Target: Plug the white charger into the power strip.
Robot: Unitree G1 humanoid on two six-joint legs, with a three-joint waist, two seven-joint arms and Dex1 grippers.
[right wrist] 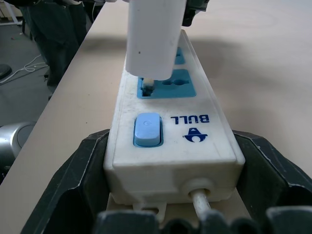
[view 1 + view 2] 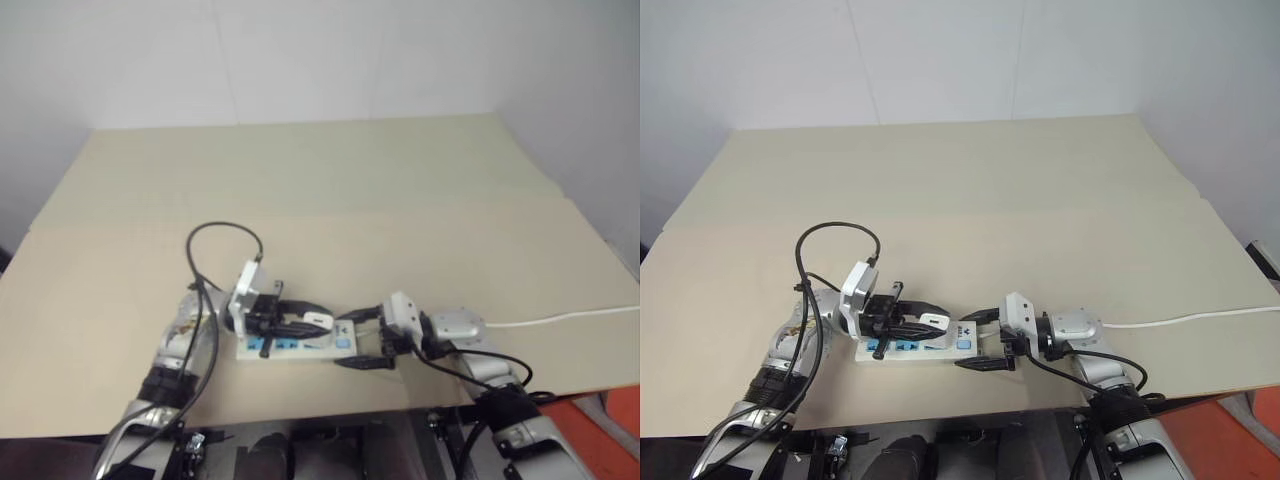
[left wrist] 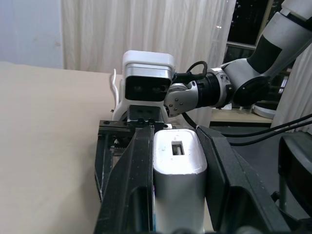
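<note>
Charger over the end socket — prongs just entering

Charger-in-hand on the left: the left gripper [image 2: 300,322] has its black fingers clamped on the white charger [image 2: 317,321], reaching level toward 3 o'clock from the robot's left. Next across, the power strip [image 2: 296,347] lies flat on the tan table [image 2: 400,200] near its front edge, long axis running 9-to-3 o'clock, blue sockets along the top, cord end at 3 o'clock. Further right, the right gripper [image 2: 366,340] comes in from the robot's right w/ fingers spread wide, one on each long side of the strip's switch end — bracing it, by the look of it, though real contact can't be confirmed.

Key relation: charger sits directly above the socket [image 1: 165,84] nearest the blue switch [image 1: 147,129], so the coming move looks like a straight push down. Left arm does the work; right only steadies.

Views differ: right wrist view shows a prong tip at the socket opening w/ a gap left under the charger body — not seated yet, I'd judge. Head views can't resolve that gap. Left wrist view shows the charger's end face w/ its small port and how squarely the fingers [image 3: 131,185] pinch it, plus the right gripper's housing opposite.
</note>
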